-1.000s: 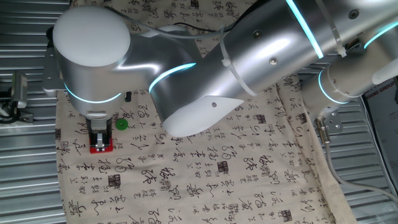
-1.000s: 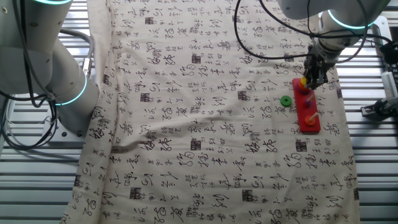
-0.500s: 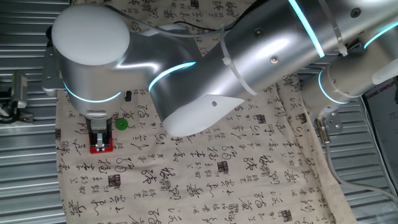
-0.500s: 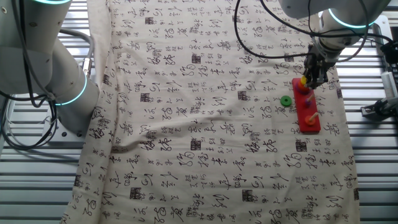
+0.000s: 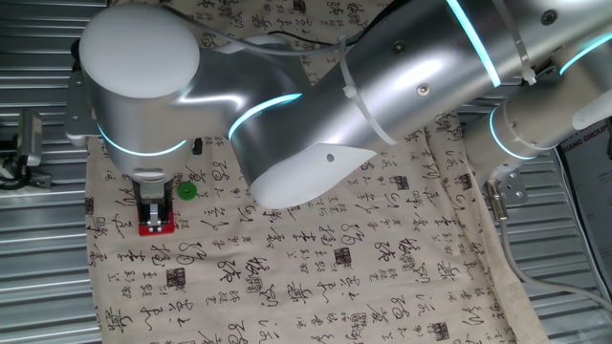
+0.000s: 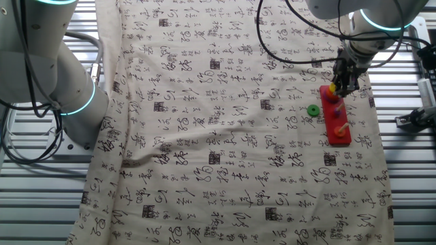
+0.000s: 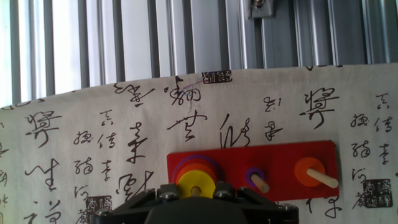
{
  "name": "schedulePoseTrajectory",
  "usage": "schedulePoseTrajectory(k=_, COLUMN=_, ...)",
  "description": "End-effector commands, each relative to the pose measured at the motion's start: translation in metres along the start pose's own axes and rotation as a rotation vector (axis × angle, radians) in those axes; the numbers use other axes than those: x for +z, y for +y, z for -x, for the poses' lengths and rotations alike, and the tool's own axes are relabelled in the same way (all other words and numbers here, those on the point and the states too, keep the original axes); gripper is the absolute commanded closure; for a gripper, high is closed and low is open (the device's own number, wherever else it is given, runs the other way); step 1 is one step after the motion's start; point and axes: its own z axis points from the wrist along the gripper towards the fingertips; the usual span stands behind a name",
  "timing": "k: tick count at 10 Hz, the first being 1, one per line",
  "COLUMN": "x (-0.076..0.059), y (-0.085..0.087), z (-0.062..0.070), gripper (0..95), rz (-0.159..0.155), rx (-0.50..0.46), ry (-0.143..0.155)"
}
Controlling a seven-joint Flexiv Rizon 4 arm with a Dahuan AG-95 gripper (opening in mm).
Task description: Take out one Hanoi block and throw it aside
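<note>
The Hanoi block (image 7: 196, 182) is a small yellow ring on top of the stacked rings on the left peg of the red base (image 7: 280, 158). My gripper (image 7: 196, 190) stands straight over that stack, with a black finger tight against each side of the yellow ring, shut on it. In the other fixed view the gripper (image 6: 338, 87) hangs over the far end of the red base (image 6: 337, 129), with the yellow ring (image 6: 332, 87) at its tips. In the first fixed view the gripper (image 5: 153, 210) hides the ring above the red base (image 5: 156, 228).
A green ring (image 6: 313, 110) lies loose on the printed cloth (image 6: 225, 122) beside the base. An orange ring (image 7: 309, 170) and a small purple ring (image 7: 254, 175) sit on the other pegs. The cloth's edge and the slatted metal table (image 7: 155, 37) lie just beyond the base.
</note>
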Motion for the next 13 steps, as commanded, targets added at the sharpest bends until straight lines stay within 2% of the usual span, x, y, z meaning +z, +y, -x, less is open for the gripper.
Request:
schedulePoseTrajectory(k=1, x=-0.0009, y=0.0003, z=-0.0004, gripper=95.0, rz=0.0, rx=0.0, ry=0.001)
schedulePoseTrajectory(k=13, x=-0.0072, y=0.0017, z=-0.0032, gripper=95.0, rz=0.0, rx=0.0, ry=0.004)
